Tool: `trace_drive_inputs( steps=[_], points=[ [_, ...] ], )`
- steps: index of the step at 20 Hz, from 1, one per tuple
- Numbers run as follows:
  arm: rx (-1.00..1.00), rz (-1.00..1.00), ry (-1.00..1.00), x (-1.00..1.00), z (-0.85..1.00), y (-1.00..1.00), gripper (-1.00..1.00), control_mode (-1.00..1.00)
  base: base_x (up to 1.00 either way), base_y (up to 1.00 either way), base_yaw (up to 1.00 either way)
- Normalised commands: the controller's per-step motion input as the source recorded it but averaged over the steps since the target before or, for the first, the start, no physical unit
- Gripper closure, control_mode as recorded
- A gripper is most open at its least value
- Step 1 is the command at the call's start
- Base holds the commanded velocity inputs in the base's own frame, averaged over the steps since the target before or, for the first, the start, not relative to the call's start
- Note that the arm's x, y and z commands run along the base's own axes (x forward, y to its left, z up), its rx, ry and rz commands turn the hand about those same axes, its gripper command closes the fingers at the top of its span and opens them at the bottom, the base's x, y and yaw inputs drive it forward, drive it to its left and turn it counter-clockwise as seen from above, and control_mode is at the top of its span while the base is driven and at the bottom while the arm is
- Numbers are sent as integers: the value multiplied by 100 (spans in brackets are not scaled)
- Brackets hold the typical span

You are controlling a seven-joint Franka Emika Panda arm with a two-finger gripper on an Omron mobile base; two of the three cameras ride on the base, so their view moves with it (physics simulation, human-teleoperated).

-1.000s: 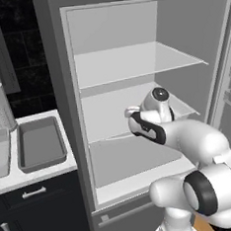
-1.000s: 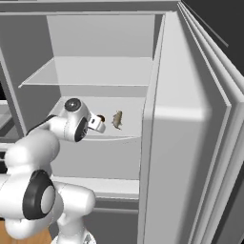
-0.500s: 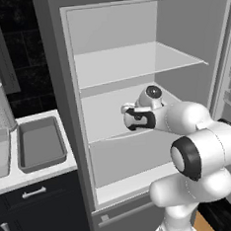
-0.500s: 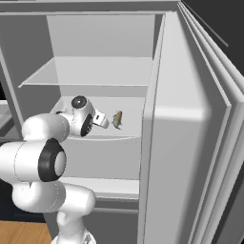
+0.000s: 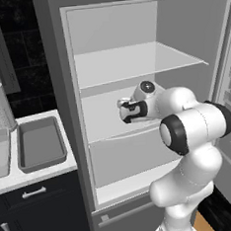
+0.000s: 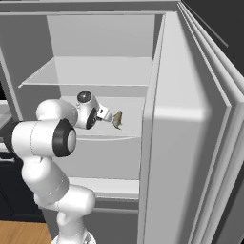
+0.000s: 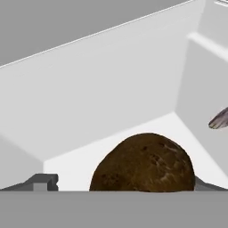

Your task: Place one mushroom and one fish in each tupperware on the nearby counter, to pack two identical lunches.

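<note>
**Brown mushroom between open fingers at the fridge's middle shelf**

White arm reaching into the open fridge [image 5: 132, 61], left base view: the gripper [image 5: 123, 111] sits over the middle shelf [image 5: 103, 123]. At 9 o'clock lie the counter [image 5: 24, 177] and a grey tupperware [image 5: 40, 145].

Right base view: the gripper [image 6: 107, 116] points toward 3 o'clock, a slim fish [image 6: 117, 119] just beside its tip.

Hand view: a round mushroom [image 7: 143, 162] sits between the fingertips [image 7: 42, 182], not yet clenched on it; a fish [image 7: 219, 119] shows at 3 o'clock, well apart.
</note>
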Motion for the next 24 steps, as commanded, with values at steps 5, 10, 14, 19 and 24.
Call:
trace_drive_inputs(
  steps=[5,10,14,19,24],
  points=[
    [0,0,4,11,-36,0,-100,-100,0,0,0],
    [0,0,6,0,-48,0,-100,-100,0,0,0],
    [0,-1,5,0,-48,0,100,-100,0,0,0],
    [0,-3,5,-6,-53,0,100,-100,0,0,0],
    [0,-3,2,-27,-57,1,100,-100,0,0,0]
  ],
)
